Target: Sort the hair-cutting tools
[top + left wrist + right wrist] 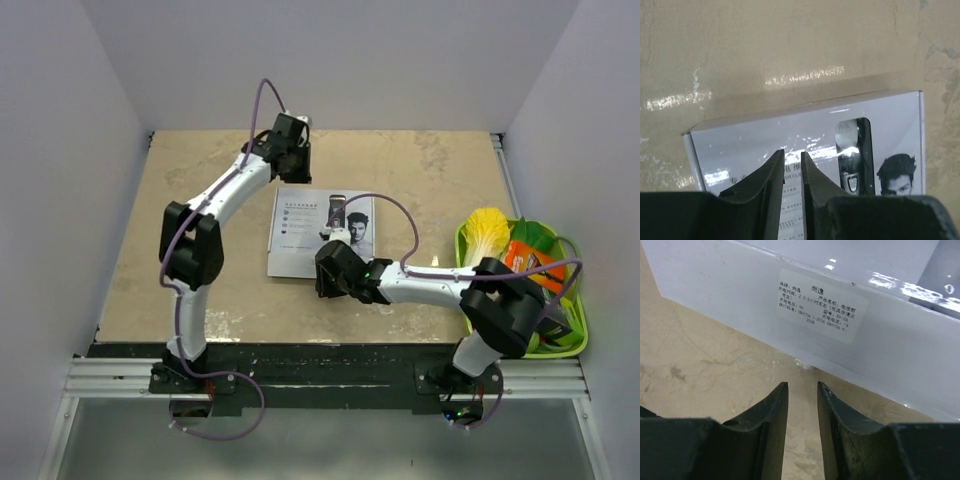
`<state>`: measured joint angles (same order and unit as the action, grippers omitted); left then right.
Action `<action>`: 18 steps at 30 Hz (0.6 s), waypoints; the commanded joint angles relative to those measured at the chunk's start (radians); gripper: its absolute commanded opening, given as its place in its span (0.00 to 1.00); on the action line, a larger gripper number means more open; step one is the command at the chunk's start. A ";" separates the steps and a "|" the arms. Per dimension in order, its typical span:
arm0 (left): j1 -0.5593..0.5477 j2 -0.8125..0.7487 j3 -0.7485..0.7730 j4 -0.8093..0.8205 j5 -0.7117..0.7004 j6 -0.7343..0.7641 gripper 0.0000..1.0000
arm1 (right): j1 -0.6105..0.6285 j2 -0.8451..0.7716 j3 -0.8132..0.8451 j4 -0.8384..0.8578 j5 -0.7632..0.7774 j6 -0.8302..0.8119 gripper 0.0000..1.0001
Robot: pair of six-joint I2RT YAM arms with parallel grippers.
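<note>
The white cardboard box (300,235) printed with a clipper and a man's face lies flat in the middle of the table. The hair clipper and its black accessories are out of view. My left gripper (293,176) hovers over the box's far edge; in the left wrist view its jaws (793,152) stand almost together with nothing between them, above the box top (765,135). My right gripper (323,270) is low at the box's near right edge; in the right wrist view (802,385) it is slightly open and empty, facing the labelled box side (840,340).
A green tray (578,345) at the right edge holds toy vegetables, among them a yellow one (487,232), and an orange packet (525,260). White walls close in the table on the left, right and far sides.
</note>
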<state>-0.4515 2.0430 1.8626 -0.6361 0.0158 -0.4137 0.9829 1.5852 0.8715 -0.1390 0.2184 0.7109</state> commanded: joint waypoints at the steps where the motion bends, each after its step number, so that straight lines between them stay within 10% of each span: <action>1: 0.010 0.129 0.165 -0.039 -0.011 0.041 0.25 | 0.010 0.045 0.015 0.105 0.045 0.030 0.33; 8: 0.013 0.360 0.388 -0.042 0.029 0.052 0.28 | 0.013 0.101 0.004 0.134 0.053 0.032 0.33; 18: 0.005 0.428 0.322 0.027 0.079 0.058 0.28 | 0.007 0.206 0.063 0.134 0.062 0.009 0.35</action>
<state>-0.4450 2.4805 2.2070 -0.6289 0.0566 -0.3813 0.9901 1.7275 0.8936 -0.0116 0.2485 0.7219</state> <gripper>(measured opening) 0.281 0.343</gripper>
